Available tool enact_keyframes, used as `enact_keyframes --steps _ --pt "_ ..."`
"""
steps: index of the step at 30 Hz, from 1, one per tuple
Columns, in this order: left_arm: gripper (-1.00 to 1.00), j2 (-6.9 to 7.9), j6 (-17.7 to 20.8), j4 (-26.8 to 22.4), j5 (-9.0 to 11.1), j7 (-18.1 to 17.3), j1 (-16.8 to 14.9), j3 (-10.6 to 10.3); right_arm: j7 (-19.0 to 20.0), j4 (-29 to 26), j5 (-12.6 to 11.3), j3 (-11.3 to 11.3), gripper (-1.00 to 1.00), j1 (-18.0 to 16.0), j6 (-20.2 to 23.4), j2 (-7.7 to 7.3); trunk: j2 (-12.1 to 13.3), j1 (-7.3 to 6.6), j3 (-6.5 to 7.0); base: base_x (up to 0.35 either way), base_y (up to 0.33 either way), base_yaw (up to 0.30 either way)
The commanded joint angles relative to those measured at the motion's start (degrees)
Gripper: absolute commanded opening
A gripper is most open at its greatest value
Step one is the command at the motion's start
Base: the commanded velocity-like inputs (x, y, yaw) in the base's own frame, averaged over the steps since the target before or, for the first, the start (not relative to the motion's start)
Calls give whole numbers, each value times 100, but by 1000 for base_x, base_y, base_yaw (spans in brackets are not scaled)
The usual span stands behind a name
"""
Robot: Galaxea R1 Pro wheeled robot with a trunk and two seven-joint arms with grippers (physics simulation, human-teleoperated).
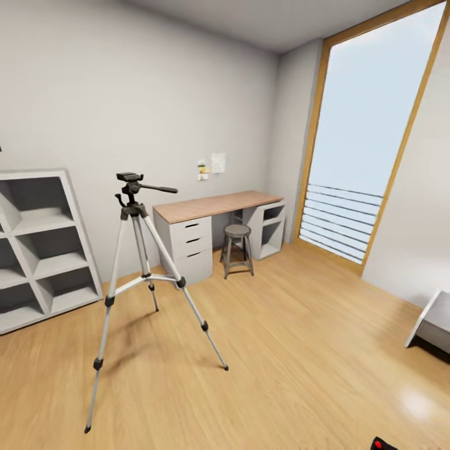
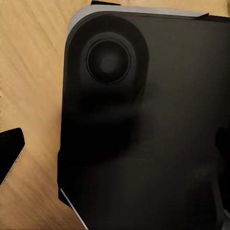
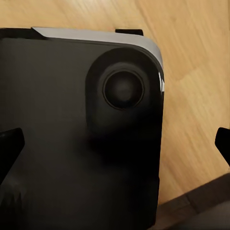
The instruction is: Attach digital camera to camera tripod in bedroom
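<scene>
Tripod: we see the camera tripod (image 1: 134, 250) standing splayed on the floor, left of frame, head bare.
Camera: a red-buttoned black corner (image 1: 382, 444), bottom edge, probably the digital camera.
Fingers: both arms' fingers spread, released, over the robot's dark base.

Even, bright daylight fills the head view, coming from the tall wood-framed window (image 1: 369, 137), whose pane is washed out to a pale blue-white. The light wood plank floor (image 1: 300, 350) carries a soft glare patch near the lower right corner and faint shadows beneath the silver-legged camera tripod (image 1: 134, 275). Straight lines lean outward toward the edges, a wide-angle stretch. Both wrist views are dim and soft, their dark robot base (image 2: 143, 134) nearly featureless.
</scene>
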Motion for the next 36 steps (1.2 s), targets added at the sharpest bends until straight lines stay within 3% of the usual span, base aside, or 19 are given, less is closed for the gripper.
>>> enact_keyframes --steps 1,21,27,36 --pt "100 0 -10 -5 54 -1 2 14 3 8 4 0 100 -5 -21 -1 -3 0 -5 0 0 -288" --pt "100 6 -10 -5 61 -1 0 4 3 9 4 0 100 -5 -17 -1 -3 0 -5 0 0 -262" --pt "100 6 -10 -5 63 -1 2 3 -13 6 4 0 100 -5 -15 -1 -3 0 -5 92 0 -64" --pt "100 6 -8 -5 63 -1 2 5 -39 8 4 8 100 -5 -15 -9 -3 0 -5 303 0 -4"
